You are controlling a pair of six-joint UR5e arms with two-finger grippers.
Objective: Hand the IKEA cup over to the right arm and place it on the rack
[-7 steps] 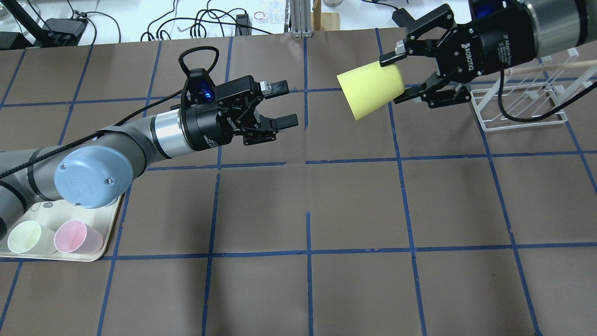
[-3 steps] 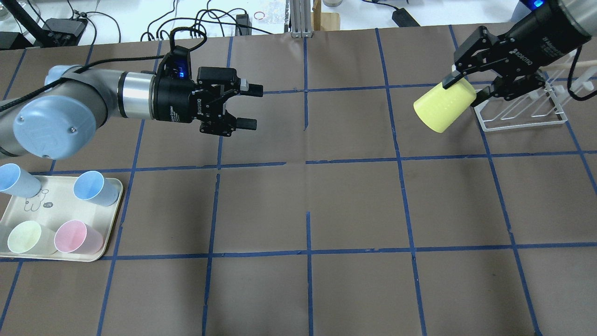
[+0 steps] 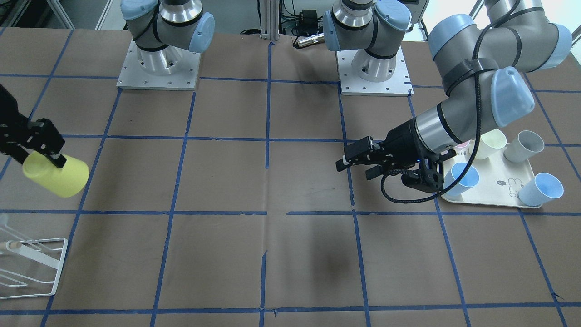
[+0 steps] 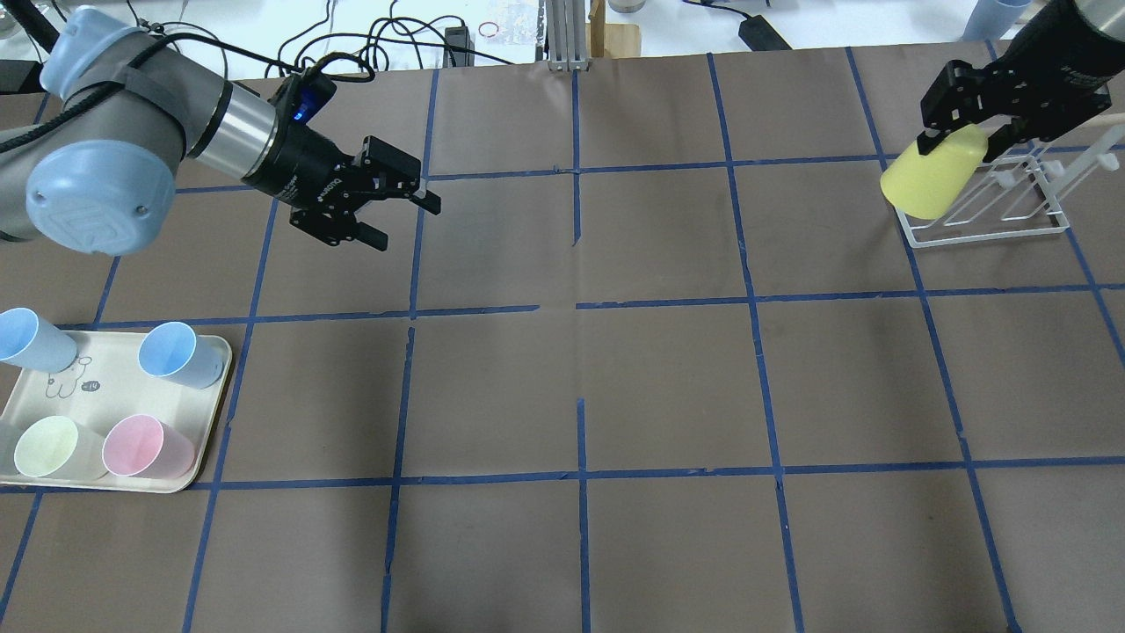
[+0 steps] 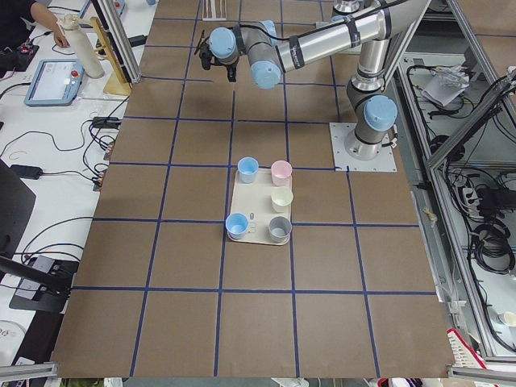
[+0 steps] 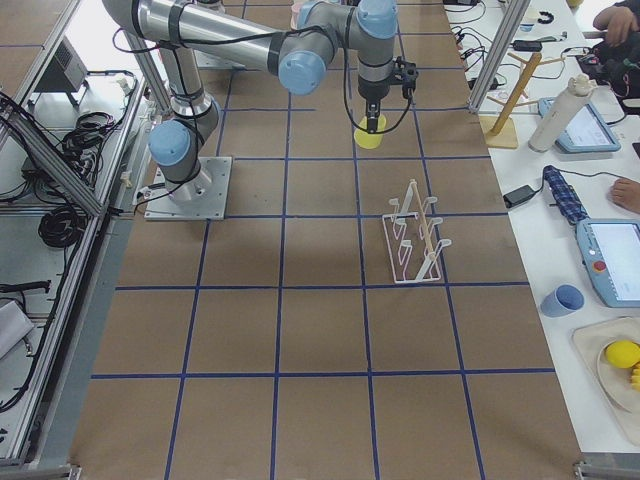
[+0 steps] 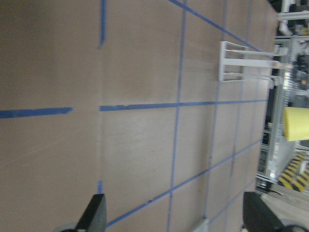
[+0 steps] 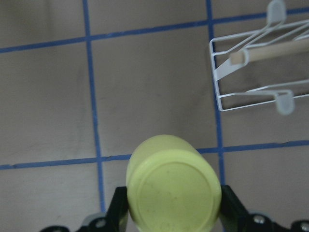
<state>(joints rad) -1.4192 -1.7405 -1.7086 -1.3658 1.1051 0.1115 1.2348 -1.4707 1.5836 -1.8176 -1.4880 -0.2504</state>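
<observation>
The lemon-yellow IKEA cup [image 4: 933, 180] is tilted in the air, held in my right gripper [image 4: 962, 145], which is shut on it. In the overhead view it hangs over the left end of the white wire rack [image 4: 984, 230]. The cup also shows in the front view [image 3: 56, 175], apart from the rack [image 3: 54, 268], and in the right wrist view [image 8: 171, 186] below the rack [image 8: 241, 63] with its wooden-tipped rod. My left gripper [image 4: 404, 222] is open and empty, far to the left above the table; the front view [image 3: 356, 167] shows it too.
A cream tray [image 4: 97, 396] at the front left holds two light blue cups, a pale yellow one and a pink one; a grey cup [image 3: 524, 146] shows in the front view. Cables and boxes lie beyond the table's far edge.
My right gripper has carried the yellow cup to the right, up to the rack. My left arm has drawn back to the left, its gripper still open.
</observation>
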